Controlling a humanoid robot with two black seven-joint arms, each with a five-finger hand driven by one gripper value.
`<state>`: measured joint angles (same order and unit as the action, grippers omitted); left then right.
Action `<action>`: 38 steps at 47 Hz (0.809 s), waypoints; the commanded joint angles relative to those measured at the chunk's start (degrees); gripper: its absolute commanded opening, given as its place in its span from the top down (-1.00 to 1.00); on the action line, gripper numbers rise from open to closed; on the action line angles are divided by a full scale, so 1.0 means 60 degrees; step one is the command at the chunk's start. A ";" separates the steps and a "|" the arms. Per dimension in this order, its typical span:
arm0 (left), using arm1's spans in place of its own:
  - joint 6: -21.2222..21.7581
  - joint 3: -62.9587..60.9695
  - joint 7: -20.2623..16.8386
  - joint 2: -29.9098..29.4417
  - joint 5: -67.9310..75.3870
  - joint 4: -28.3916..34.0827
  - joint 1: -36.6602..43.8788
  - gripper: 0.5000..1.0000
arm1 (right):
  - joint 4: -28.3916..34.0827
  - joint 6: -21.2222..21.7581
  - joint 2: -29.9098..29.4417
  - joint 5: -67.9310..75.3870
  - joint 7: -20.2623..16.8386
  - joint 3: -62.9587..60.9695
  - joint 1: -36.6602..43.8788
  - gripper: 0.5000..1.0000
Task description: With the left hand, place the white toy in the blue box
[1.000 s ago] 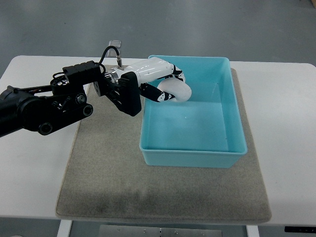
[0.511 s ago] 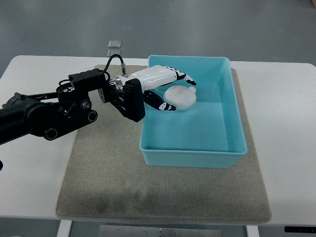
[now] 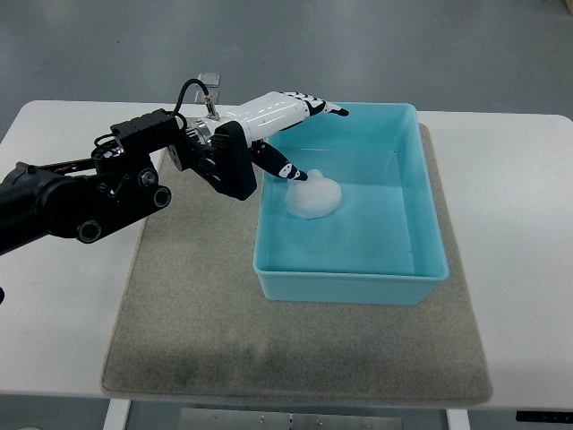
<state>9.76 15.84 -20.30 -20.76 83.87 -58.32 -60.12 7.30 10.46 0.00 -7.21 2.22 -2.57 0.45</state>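
1. My left hand (image 3: 285, 134) hovers over the blue box's (image 3: 428, 269) far-left corner, with the fingers (image 3: 327, 108) stretched out straight and holding nothing; only the thumb points down toward the white toy (image 3: 313, 197).
2. The toy lies on the box floor, in the far-left part of the box, just beside the left wall and apart from the far wall. I judge the drop done, so the step in hand is getting clear.
3. To do that well, I would lift straight up first, keeping the thumb off the toy so it is not dragged or flicked out, then draw back over the box's left rim without knocking it.
4. The toy is a small, pale, rounded lump, roughly dome-shaped with a soft-looking smooth surface; finer detail is too small to tell.
5. The box sits on a grey mat (image 3: 192, 313) on the white worktop (image 3: 54, 340). My right hand is not in view.
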 commanded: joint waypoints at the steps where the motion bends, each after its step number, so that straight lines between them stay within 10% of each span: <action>1: -0.0001 0.0012 -0.0015 -0.0013 -0.0266 0.0228 -0.0014 -0.74 | 0.0000 0.0000 0.0000 0.0000 -0.0003 0.0003 0.0013 -0.74; 38: 0.0013 0.0920 -0.0103 -0.0056 -0.7778 0.2440 0.0015 -0.97 | 0.0000 0.0000 0.0000 0.0000 -0.0003 0.0003 -0.0001 -0.74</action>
<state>9.84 20.93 -20.95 -21.18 43.42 -44.48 -60.06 7.29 10.46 0.00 -7.21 2.21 -2.55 0.47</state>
